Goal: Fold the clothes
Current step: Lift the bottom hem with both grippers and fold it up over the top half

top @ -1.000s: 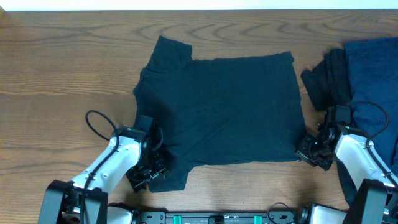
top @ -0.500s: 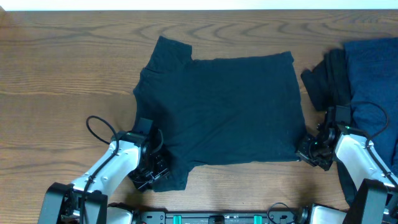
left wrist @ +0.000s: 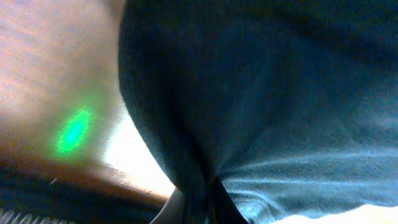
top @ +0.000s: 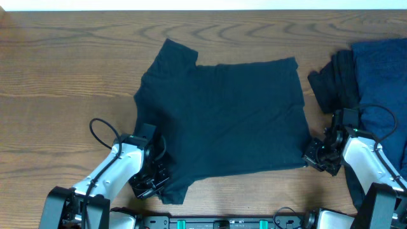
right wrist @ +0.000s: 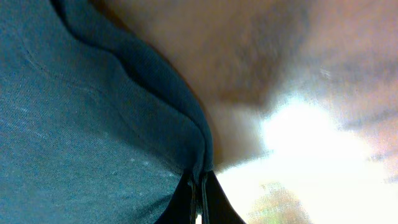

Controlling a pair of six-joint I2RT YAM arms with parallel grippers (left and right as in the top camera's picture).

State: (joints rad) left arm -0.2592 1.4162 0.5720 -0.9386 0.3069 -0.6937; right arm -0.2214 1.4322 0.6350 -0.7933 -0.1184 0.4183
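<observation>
Overhead: we see a flat dark blue-black fabric T-shirt (top: 222, 114) | left gripper (top: 159, 180) jaws pinching its near-left corner | right gripper (top: 311, 154) jaws pinching its near-right corner

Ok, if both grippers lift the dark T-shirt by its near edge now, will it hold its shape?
Probably not: the T-shirt puckers where the left gripper pinches it, so it looks floppy and should sag between the holds. It lies thin and flat on the table, so likely light. The right gripper has only a thin edge, which might slip.
</observation>
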